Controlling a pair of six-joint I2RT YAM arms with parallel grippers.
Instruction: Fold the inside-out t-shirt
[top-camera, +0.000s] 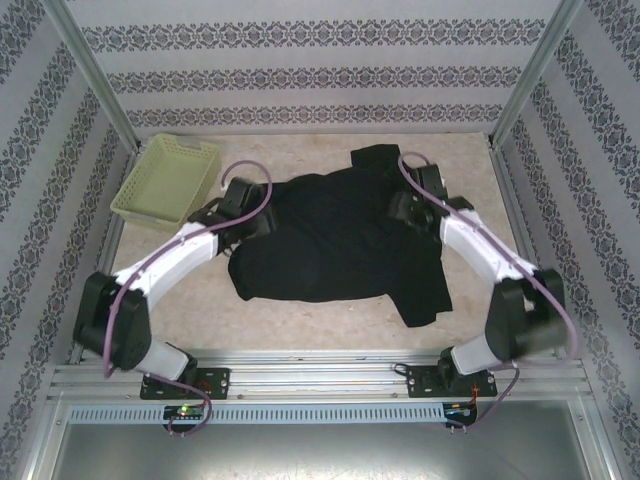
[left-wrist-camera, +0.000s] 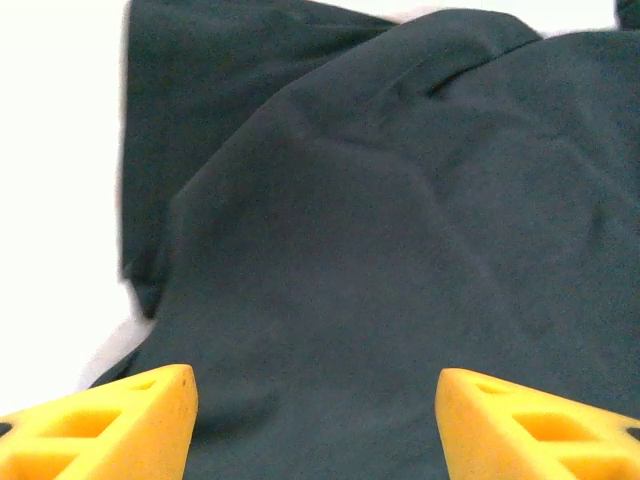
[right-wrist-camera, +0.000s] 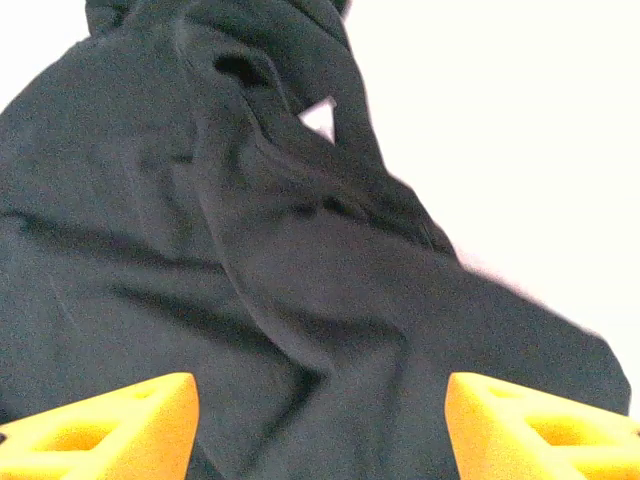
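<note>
Fingers (left-wrist-camera: 120, 420) gape over black t-shirt (top-camera: 330, 235) on beige table (top-camera: 300, 320) amid patterned walls (top-camera: 320, 70).

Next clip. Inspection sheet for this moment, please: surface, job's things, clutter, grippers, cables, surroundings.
Surface: beige speckled table, bare around the cloth.
Job's things: black t-shirt spread out and rumpled mid-table, not yet folded.
Clutter: yellow-green lattice basket at the far left corner, apart from the shirt; nothing seen inside.
Grippers: left gripper open over the shirt's left side; right gripper open over its right side.
Cables: purple cable looped at the left wrist, another along the right arm; neither lies on the cloth.
Surroundings: patterned walls, metal rail at the near edge.
</note>
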